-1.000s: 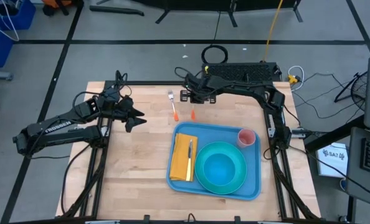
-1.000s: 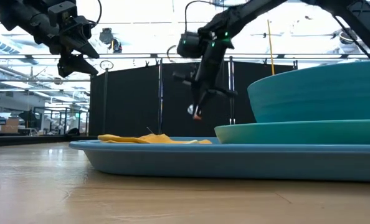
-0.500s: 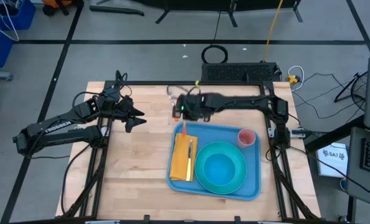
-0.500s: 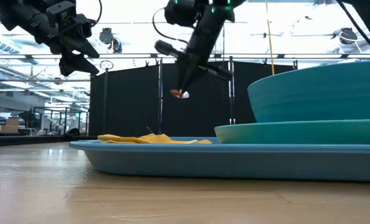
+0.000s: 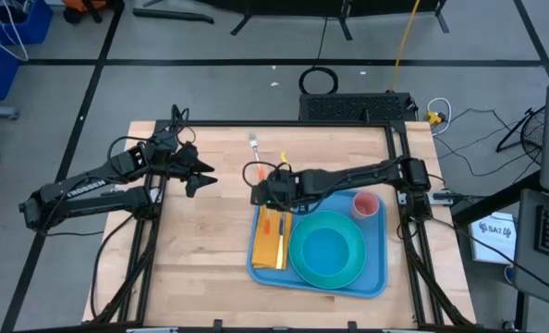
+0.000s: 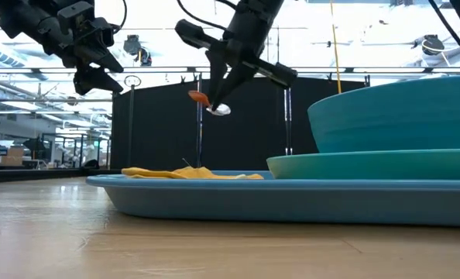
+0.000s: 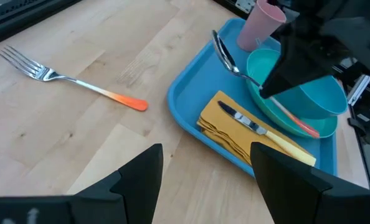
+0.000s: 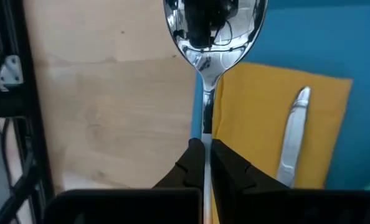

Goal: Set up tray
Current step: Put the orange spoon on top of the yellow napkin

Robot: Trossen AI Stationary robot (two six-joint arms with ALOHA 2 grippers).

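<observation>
Swung away from the bench's far edge and across to the near-left: right tool [image 5: 273,196], now hanging over the left rim of the large flat blue plastic tray [image 5: 378,248], beside the folded yellow napkin [image 5: 272,239]. Carried along, clamped by its handle: the shiny metal spoon with the orange-tipped handle [image 8: 212,37]. Left uncovered on the bench: the orange-handled metal fork [image 5: 255,153].

A pale wooden worktop [image 5: 201,240] carries the blue tray [image 5: 378,264] toward its right edge, and a fork [image 5: 254,143] lies near the far edge.
</observation>
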